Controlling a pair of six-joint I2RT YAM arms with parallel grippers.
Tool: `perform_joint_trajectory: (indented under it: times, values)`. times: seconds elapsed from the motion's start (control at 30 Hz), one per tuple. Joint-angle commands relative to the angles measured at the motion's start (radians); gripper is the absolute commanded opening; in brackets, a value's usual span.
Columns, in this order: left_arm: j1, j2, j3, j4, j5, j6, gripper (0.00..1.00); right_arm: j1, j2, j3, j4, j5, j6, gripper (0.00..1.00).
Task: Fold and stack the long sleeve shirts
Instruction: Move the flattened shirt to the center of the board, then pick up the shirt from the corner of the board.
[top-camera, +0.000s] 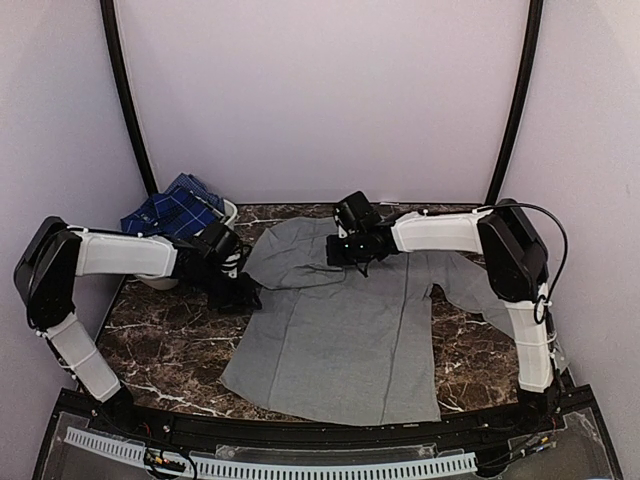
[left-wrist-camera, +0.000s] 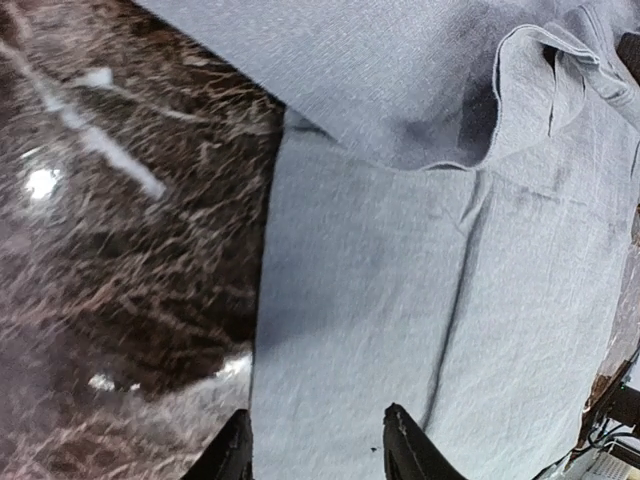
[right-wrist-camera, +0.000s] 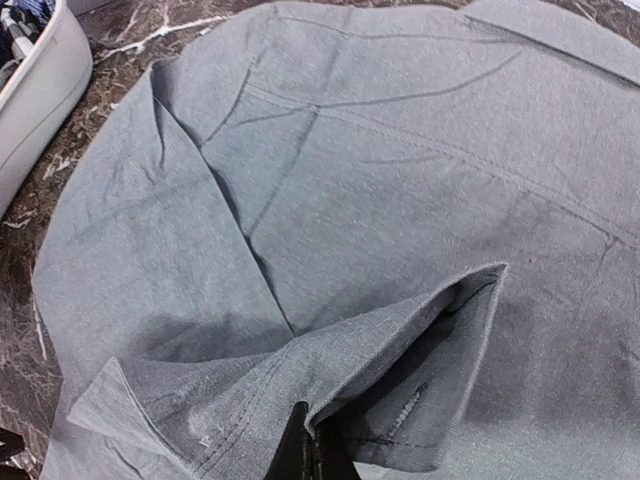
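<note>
Basket (top-camera: 231, 212) w/ plaid shirt (top-camera: 172, 213)

1 grey shirt (top-camera: 340, 340), 1 blue plaid shirt (top-camera: 170, 212) and 1 white basket (right-wrist-camera: 40, 90) are in view.

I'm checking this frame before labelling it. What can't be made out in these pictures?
1. The plaid shirt: top view, bunched in the basket, the left arm covering its near part; right wrist view's corner cuts it off.
2. The grey shirt: top view, the right arm hides part of its right sleeve.
3. The left fingers: left wrist view, whether they touch the cloth is unclear; top view, too dark.
</note>
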Motion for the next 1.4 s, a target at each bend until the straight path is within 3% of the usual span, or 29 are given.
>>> perform_joint_trajectory:
  times: [0.0, 0.3, 0.4, 0.7, 1.37]
  values:
    - [0.004, -0.160, -0.077, -0.172, -0.081, 0.014, 0.43, -0.004, -0.021, 0.042, -0.017, -0.036, -0.034, 0.00]
    - [-0.004, -0.455, -0.291, -0.324, -0.114, -0.096, 0.40, -0.003, -0.090, 0.068, 0.033, -0.148, -0.049, 0.00]
    - [-0.051, -0.513, -0.350, -0.335, -0.108, -0.165, 0.40, -0.003, -0.117, 0.066, 0.054, -0.166, -0.051, 0.00]
    - [-0.176, -0.489, -0.435, -0.234, -0.100, -0.287, 0.36, -0.003, -0.180, 0.063, 0.077, -0.198, -0.039, 0.00]
    - [-0.245, -0.466, -0.460, -0.200, -0.052, -0.292, 0.26, 0.005, -0.308, 0.010, 0.043, -0.129, -0.038, 0.00]
